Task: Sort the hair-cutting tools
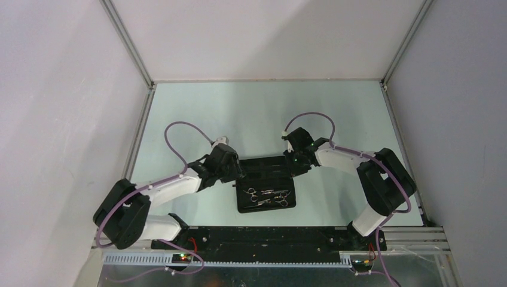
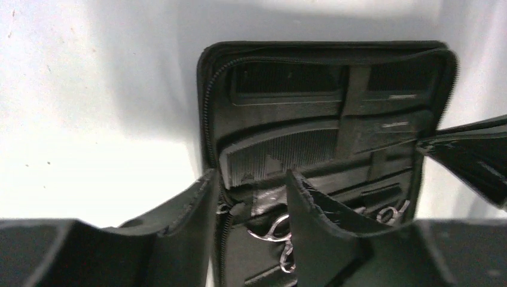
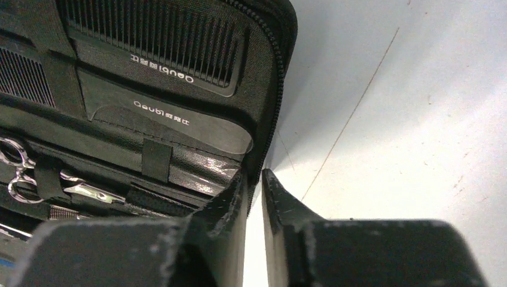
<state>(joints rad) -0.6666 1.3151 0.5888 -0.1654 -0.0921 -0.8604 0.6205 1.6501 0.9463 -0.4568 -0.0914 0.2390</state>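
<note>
A black zip case (image 1: 266,164) lies open at mid-table. Two silver scissors (image 1: 266,197) sit strapped in its near half. In the left wrist view a black comb (image 2: 281,152) is tucked in a pocket, and scissor rings (image 2: 276,230) show below it. In the right wrist view a black comb (image 3: 155,42) sits in the top pocket and scissor handles (image 3: 18,173) show at the left. My left gripper (image 1: 233,177) (image 2: 251,176) is open and straddles the case's left zip edge. My right gripper (image 1: 295,164) (image 3: 254,174) is nearly closed, opening at the case's right zip edge (image 3: 270,107).
The pale green table (image 1: 197,113) is bounded by white walls with metal posts at the back corners. The arm bases and a black rail (image 1: 263,236) run along the near edge.
</note>
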